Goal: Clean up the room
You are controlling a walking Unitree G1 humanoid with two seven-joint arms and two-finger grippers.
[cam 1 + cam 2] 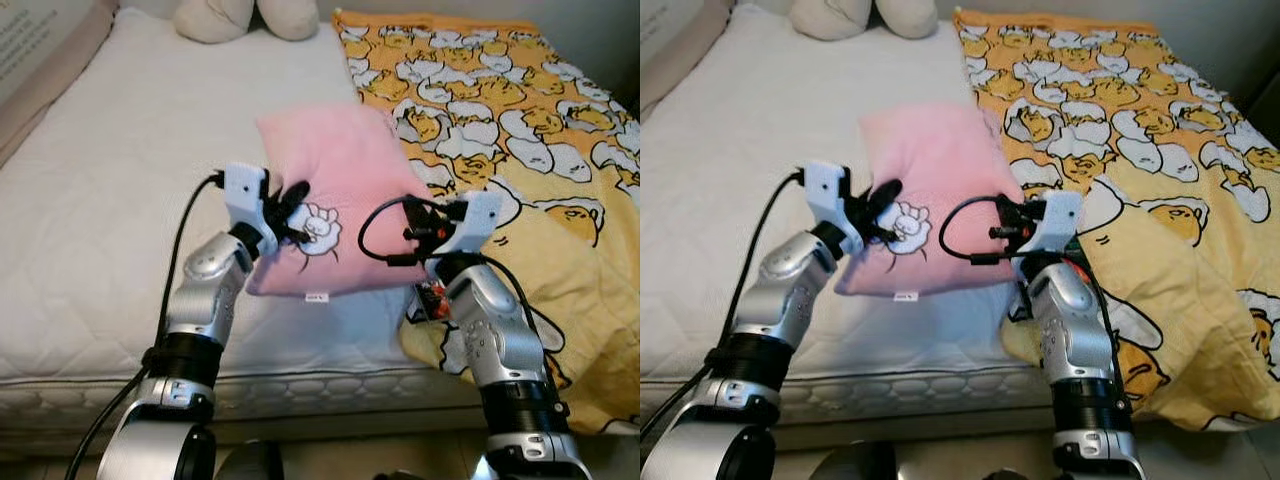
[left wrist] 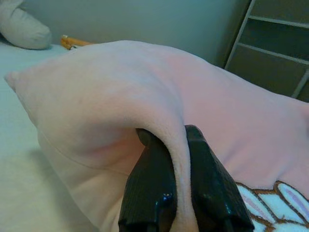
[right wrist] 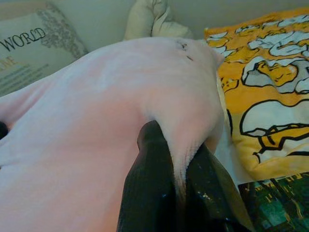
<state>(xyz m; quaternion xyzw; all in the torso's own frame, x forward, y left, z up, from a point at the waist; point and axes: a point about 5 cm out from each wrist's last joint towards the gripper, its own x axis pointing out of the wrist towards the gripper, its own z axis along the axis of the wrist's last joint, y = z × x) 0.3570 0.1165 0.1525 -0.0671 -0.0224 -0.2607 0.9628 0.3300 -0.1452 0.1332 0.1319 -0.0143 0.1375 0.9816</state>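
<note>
Pink pillow [image 1: 335, 190] with a white cartoon patch on its front, held up over the near part of the white mattress [image 1: 110, 200], its right edge just beside the yellow duck-print blanket [image 1: 520, 130]. Both grippers have it. Left gripper [image 1: 297, 215] pinches the pillow's left side by the patch; in the left wrist view a fold of pink fabric sits squeezed between the two black fingers [image 2: 149, 188], nearly closed. Right gripper [image 1: 418, 228] clamps the pillow's right edge; the right wrist view shows its fingers [image 3: 149, 188] closed tight on a pinch of the fabric. Blanket covers the right side of the bed, draping over the near edge. Cream plush toy [image 1: 245, 18] at the far end of the mattress. Printed cushion [image 3: 36, 46] with lettering at the far left. Dark shelving [image 2: 277, 48] behind the pillow in the left wrist view.
</note>
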